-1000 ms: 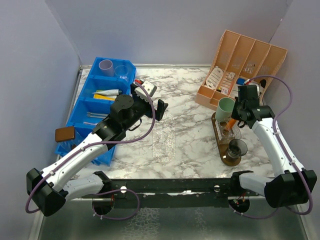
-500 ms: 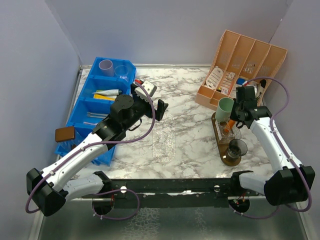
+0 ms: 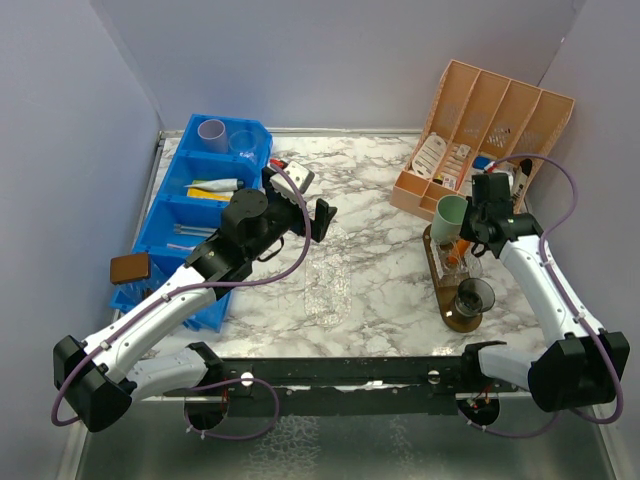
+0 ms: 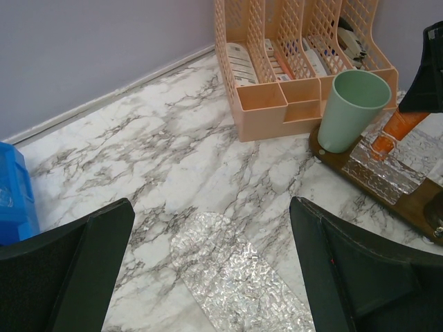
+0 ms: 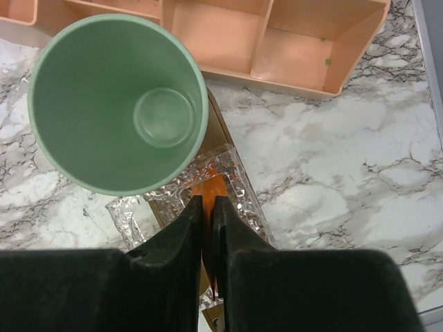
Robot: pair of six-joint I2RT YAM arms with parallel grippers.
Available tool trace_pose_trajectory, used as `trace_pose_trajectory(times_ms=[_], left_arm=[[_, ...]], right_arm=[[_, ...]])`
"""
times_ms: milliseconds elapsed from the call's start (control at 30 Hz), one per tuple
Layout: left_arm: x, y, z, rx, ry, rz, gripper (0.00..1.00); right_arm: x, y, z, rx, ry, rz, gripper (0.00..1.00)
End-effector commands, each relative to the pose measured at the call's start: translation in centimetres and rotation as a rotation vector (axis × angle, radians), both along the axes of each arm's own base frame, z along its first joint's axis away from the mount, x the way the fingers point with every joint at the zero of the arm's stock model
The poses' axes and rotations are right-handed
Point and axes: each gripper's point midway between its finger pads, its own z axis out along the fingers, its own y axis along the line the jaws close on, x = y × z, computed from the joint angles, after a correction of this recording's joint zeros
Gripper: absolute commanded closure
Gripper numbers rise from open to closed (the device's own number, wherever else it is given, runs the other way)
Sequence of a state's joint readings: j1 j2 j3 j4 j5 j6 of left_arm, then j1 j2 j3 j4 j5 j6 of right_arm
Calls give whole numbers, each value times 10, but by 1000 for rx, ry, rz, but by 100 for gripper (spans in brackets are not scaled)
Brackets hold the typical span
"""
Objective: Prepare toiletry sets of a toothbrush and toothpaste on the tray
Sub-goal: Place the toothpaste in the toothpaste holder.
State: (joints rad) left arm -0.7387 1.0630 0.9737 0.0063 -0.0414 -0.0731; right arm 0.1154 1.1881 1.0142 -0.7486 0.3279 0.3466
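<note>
Right fingers [image 5: 185,238] pinch orange tube [image 4: 391,131] (left fingers [image 4: 83,270] agape).
Seating it in clear cup [image 5: 232,173], mint cup's [image 5: 118,104] six o'clock; release next.

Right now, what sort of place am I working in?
Probably a robot test cell, not a real bathroom: a marble-patterned tabletop boxed in by plain lilac walls, with a blue compartment bin and a peach mesh organiser holding supplies.

The left arm [image 3: 165,305] and right arm [image 3: 541,281] wear white shells between bulky black joints; a purple cable [image 3: 548,156] loops along each. The fingers [image 4: 83,270] are thick matte black.
</note>
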Motion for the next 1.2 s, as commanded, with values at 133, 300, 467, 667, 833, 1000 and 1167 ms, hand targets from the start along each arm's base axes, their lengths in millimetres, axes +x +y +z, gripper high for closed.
trace_pose_trajectory(times_ms=[133,300,467,667,833,1000,1167], left_arm=[[-2,-4,16,-31,-17,-24,1],[-1,-4,15,-29,-17,-21,1],[1,-5,11,-19,-9,-17,1],[3,-1,10,-10,-17,7,1],[11,5,2,17,-17,53,1],[26,23,-10,58,-18,145,1],[60,56,-37,111,39,287,1]], right_arm=[[3,-4,19,-2,-82,-16,84],[2,-4,28,5,-101,-11,60],[-1,1,43,28,-143,17,43],[-3,38,71,136,-239,232,38],[-18,89,84,235,-292,546,38],[-35,118,96,285,-373,729,38],[-48,128,99,298,-428,778,38]])
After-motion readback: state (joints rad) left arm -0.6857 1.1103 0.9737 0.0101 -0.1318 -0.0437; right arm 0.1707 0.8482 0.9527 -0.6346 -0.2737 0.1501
